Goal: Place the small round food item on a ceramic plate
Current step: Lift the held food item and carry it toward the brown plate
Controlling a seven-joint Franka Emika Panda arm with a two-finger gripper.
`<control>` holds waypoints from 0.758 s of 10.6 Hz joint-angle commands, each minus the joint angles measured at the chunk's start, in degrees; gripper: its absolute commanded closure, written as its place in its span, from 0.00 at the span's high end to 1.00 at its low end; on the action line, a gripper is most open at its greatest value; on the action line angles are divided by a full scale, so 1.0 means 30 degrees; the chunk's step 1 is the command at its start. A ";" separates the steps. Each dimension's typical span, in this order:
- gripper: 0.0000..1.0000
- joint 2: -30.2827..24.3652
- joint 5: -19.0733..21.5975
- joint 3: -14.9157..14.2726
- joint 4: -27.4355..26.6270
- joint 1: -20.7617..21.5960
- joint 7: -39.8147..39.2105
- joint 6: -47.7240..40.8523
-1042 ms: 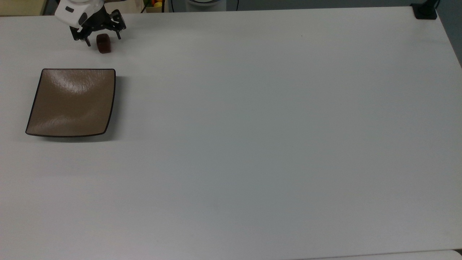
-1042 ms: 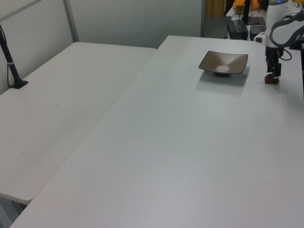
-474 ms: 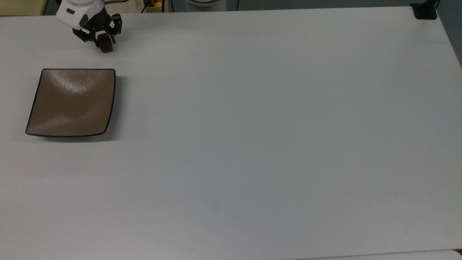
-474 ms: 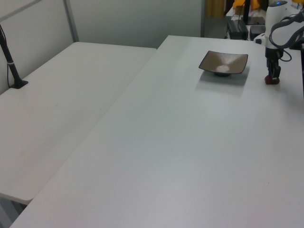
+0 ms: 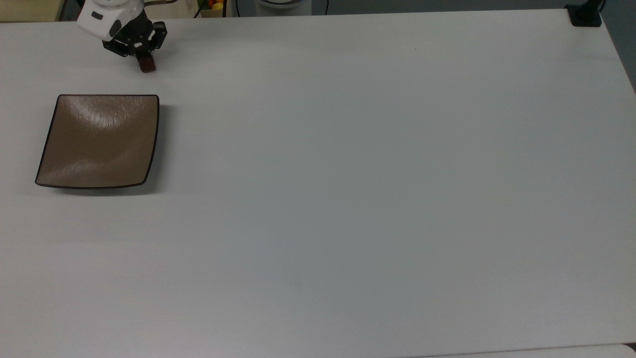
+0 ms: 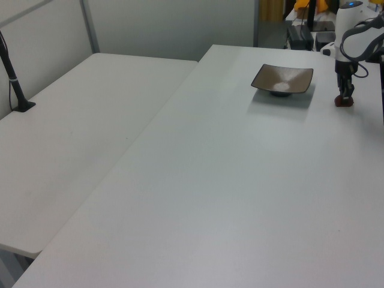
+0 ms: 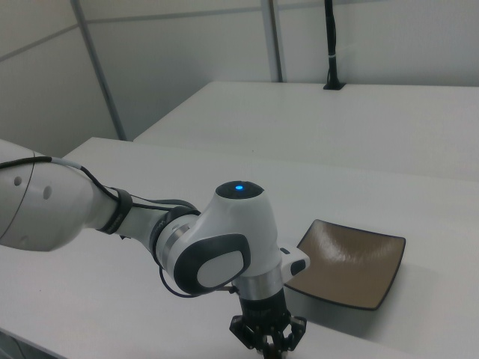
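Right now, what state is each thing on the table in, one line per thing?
small round food item: on the table, pinched in the hand, not lifted.
ceramic plate: bare, flat on the table, apart from the food.
hand: shut on the food item, down at the table.

In the top view, the counter (image 5: pixel 348 199) lies bare from 3 round to 5 o'clock, open for passage; toward 7 o'clock the ceramic plate (image 5: pixel 99 141) stands in the way, a bare strip beyond it at 9 o'clock
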 commanded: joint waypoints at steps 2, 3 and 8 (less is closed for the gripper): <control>0.22 -0.0645 -0.0328 -0.0143 0.1421 0.0061 -0.0345 -0.2756; 0.22 -0.0849 -0.0299 -0.0143 0.2037 0.0148 -0.0316 -0.3665; 0.23 -0.0911 0.2065 0.0150 0.8298 0.0998 0.0065 -1.0635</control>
